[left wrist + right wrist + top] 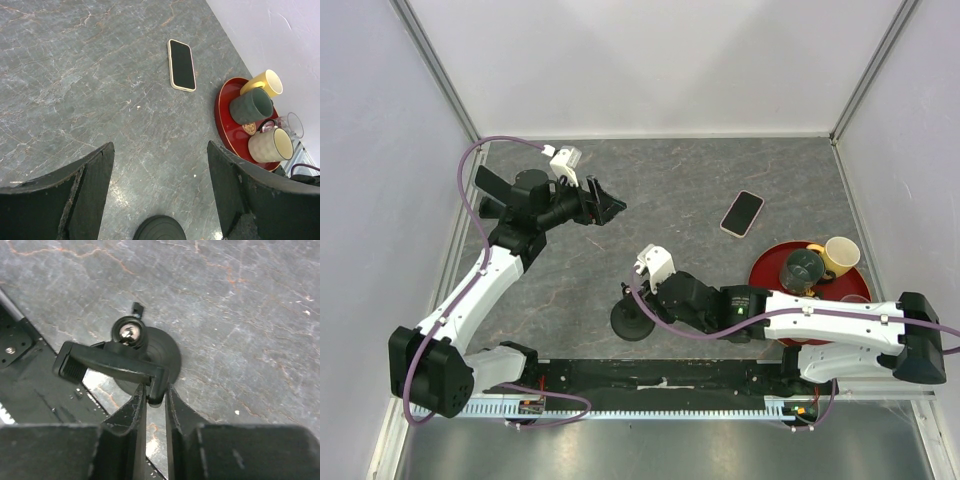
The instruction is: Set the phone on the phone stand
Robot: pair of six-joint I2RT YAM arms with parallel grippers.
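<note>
The phone [742, 213] lies flat and screen up on the grey table, right of centre; the left wrist view shows the phone [181, 64] with its pale rim. The black phone stand [632, 318] sits on its round base near the table's front edge. Its cradle arm [107, 366] sticks out sideways above the base. My right gripper [632, 300] reaches in from the right, and in the right wrist view its jaws [155, 390] are shut on the end of that cradle arm. My left gripper [610, 205] hovers open over the table's left half, well away from the phone, with nothing between its fingers [95, 180].
A red tray [767, 268] at the right holds a yellow cup [840, 255], a dark green cup [803, 268] and more cups. White walls close in the table on three sides. A black rail [660, 375] runs along the near edge.
</note>
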